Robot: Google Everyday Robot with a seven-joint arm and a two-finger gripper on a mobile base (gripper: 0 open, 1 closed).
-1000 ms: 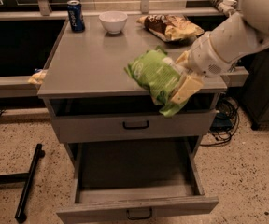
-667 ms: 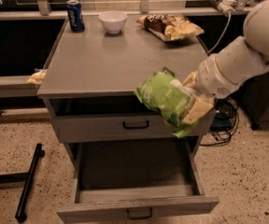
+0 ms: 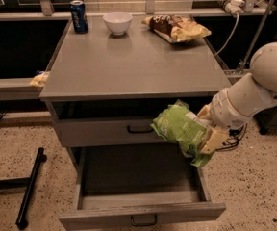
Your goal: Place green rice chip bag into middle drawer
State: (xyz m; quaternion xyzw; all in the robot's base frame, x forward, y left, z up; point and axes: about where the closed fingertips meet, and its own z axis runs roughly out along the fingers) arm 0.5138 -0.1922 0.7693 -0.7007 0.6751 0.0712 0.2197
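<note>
The green rice chip bag (image 3: pixel 181 130) is a crinkly lime-green pouch with a white patch, held in the air in front of the grey cabinet, over the right side of the open middle drawer (image 3: pixel 138 211). My gripper (image 3: pixel 209 131) is shut on the bag's right end, with the white arm reaching in from the right. The drawer is pulled out at the bottom, with a small dark bar handle on its front. Its inside looks bare.
The grey cabinet top (image 3: pixel 129 64) carries a blue can (image 3: pixel 79 16), a white bowl (image 3: pixel 117 22) and a yellow-and-brown chip bag (image 3: pixel 177 28) at the back. A closed drawer front with a black handle (image 3: pixel 139 129) sits above. A black bar (image 3: pixel 30 186) lies on the floor left.
My gripper has carried the green bag down and to the right, from the cabinet top's front right corner to below its edge, over the open drawer.
</note>
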